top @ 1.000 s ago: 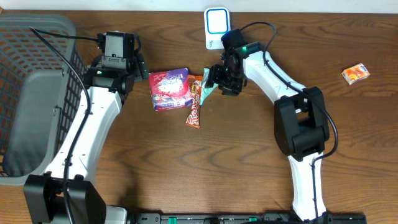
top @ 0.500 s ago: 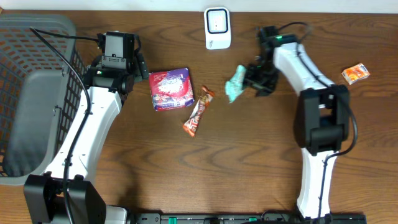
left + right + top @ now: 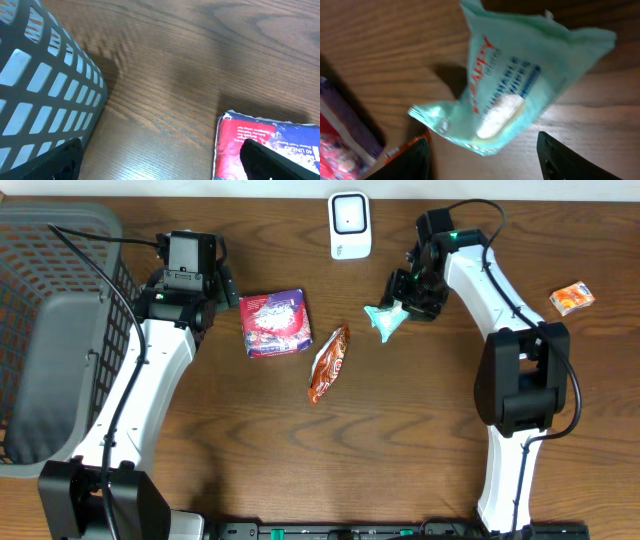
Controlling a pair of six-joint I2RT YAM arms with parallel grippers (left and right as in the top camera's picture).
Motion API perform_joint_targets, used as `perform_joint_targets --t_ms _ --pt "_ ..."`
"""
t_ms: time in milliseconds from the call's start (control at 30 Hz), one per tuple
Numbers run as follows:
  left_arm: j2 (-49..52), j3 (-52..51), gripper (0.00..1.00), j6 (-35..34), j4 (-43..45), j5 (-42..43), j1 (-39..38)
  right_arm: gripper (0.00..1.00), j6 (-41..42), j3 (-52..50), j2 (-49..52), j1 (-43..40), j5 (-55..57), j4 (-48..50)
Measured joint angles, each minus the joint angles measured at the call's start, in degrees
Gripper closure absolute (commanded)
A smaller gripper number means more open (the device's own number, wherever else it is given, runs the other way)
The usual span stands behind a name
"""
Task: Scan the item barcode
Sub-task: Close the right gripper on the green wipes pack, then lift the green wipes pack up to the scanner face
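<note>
A teal wipes pack (image 3: 385,317) lies on the wooden table just below and right of the white scanner (image 3: 349,225). My right gripper (image 3: 410,297) hovers right beside it. In the right wrist view the pack (image 3: 515,90) sits just ahead of the fingertips, and the right gripper (image 3: 482,160) is open with gaps on both sides of the pack. No barcode shows on the pack. My left gripper (image 3: 200,275) is open over bare table (image 3: 165,170), its right finger over the edge of a red and purple packet (image 3: 265,140).
A grey mesh basket (image 3: 60,330) fills the left side, close to the left arm. The purple packet (image 3: 275,323) and an orange snack bar (image 3: 328,362) lie mid-table. A small orange packet (image 3: 571,298) sits far right.
The right gripper carried the teal pack from the pile rightward to beside the scanner, and its jaws stand as wide as before. The orange bar shifted on the table. The left arm stayed still.
</note>
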Motion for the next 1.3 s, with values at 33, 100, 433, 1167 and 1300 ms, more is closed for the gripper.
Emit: perform_joint_targets --t_ms 33,100,433,1167,1300 --pt "0.0 0.0 0.01 0.0 0.0 0.0 0.0 0.37 1.0 0.0 0.0 0.1 0.4 0.4" --pt "0.0 0.0 0.01 0.0 0.0 0.0 0.0 0.37 3.5 0.0 0.0 0.1 2.1 0.9" --pt "0.0 0.0 0.01 0.0 0.0 0.0 0.0 0.36 8.9 -2.8 0.0 1.6 7.1 7.8" --pt "0.0 0.0 0.01 0.0 0.0 0.0 0.0 0.99 -4.8 -7.6 -0.2 -0.3 -25.3 10.7" --pt "0.0 0.0 0.01 0.0 0.0 0.0 0.0 0.99 -11.3 -7.6 -0.2 -2.5 -42.4 10.5"
